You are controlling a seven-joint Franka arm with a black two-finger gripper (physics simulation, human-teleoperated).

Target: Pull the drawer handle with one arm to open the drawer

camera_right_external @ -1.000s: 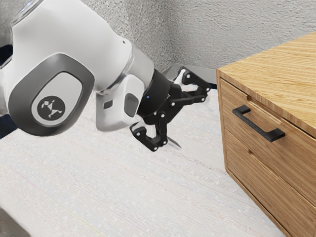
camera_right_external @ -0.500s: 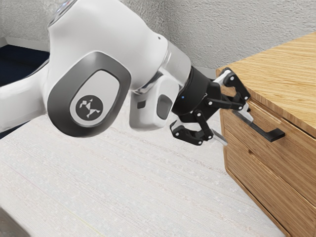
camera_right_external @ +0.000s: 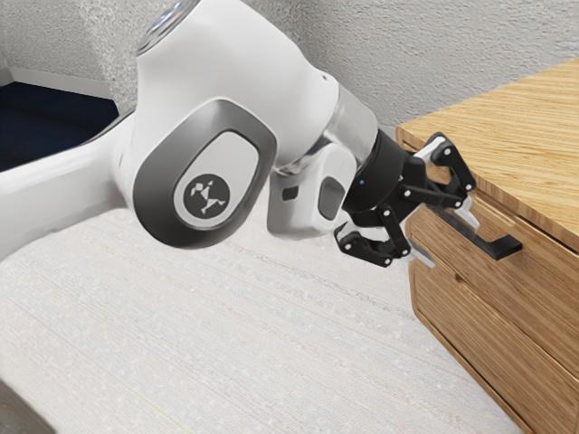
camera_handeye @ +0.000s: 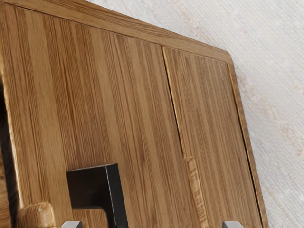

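One black two-finger gripper [camera_right_external: 446, 238] is held at the one light-brown wooden cabinet [camera_right_external: 507, 117], on which two drawer fronts are counted. Its two fingers are spread apart. One black bar-shaped drawer handle [camera_right_external: 493, 242], mounted on the upper drawer front [camera_right_external: 543, 289], is straddled by them at the end nearer the arm, and is not clamped.

We note: cabinet [camera_right_external: 516, 127] on table [camera_right_external: 226, 344]. On cabinet front, upper drawer [camera_right_external: 543, 280] above lower drawer [camera_right_external: 488, 348]; handle [camera_right_external: 490, 242] on upper drawer. Our gripper [camera_right_external: 447, 237] before cabinet front, astride handle's end.
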